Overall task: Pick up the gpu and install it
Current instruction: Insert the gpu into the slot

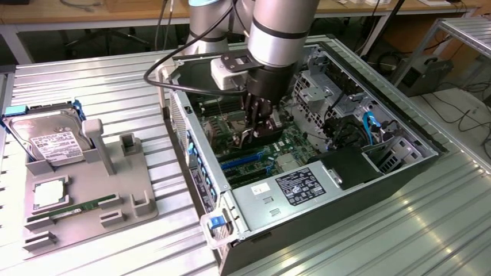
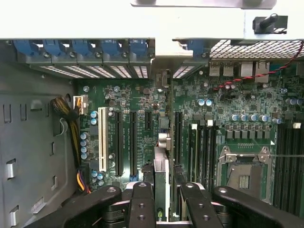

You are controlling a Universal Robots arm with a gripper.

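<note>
Gpu (image 2: pixel 161 164) held edge-on inside open case (image 1: pixel 368 190), grasped between fingers of gripper (image 2: pixel 165 187). Gripper judged clenched on card, not released. Long axis of card seen parallel to expansion slots (image 2: pixel 118 142) on motherboard (image 2: pixel 247 109), one end pointed at rear slot openings (image 2: pixel 121 71). Card hung over slot row; slot beneath is hidden by card, and contact cannot be told. In exterior view, blue slots (image 1: pixel 244 159) found at 7 o'clock from gripper. Hard drive (image 1: pixel 50 144) seen on grey tray (image 1: pixel 92 195), at 9 o'clock from case, on ribbed surface (image 1: pixel 115 80).
</note>
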